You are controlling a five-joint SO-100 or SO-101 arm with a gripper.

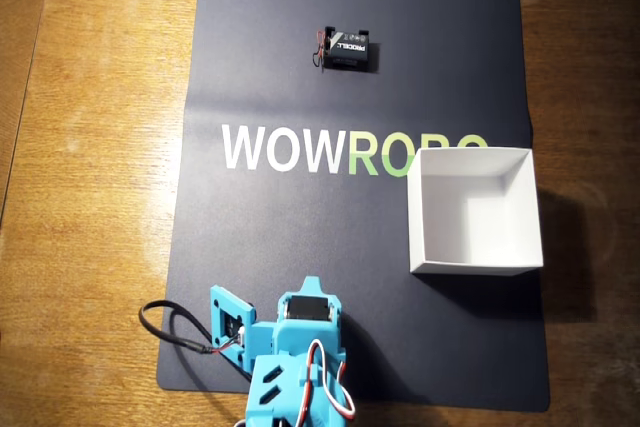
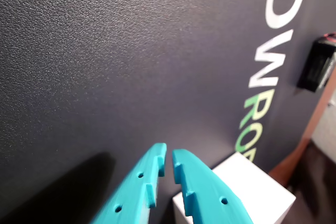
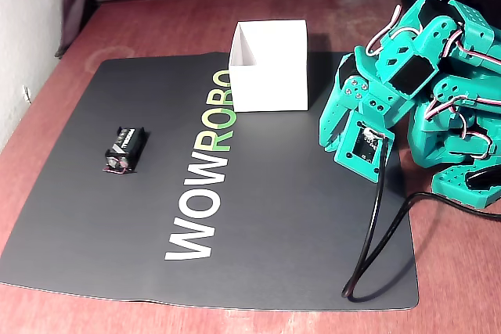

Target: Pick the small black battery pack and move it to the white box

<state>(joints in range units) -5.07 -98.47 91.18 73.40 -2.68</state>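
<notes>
on the dark mat (image 1: 270,247) covering the wooden worktop (image 1: 90,197), "wowrobo" is printed in white and green letters. the small black battery pack (image 1: 349,49) lies beyond that lettering in the overhead view, its label reading "procell", well apart from the open white box (image 1: 474,211). the teal tool (image 2: 168,165) has its fingers nearly together, gripping nothing, above bare mat.

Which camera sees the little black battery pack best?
The overhead view: the battery pack lies whole and unblocked, its label and wires showing. The fixed view shows it whole too, from a slant. The wrist view catches only a blurry part.
</notes>
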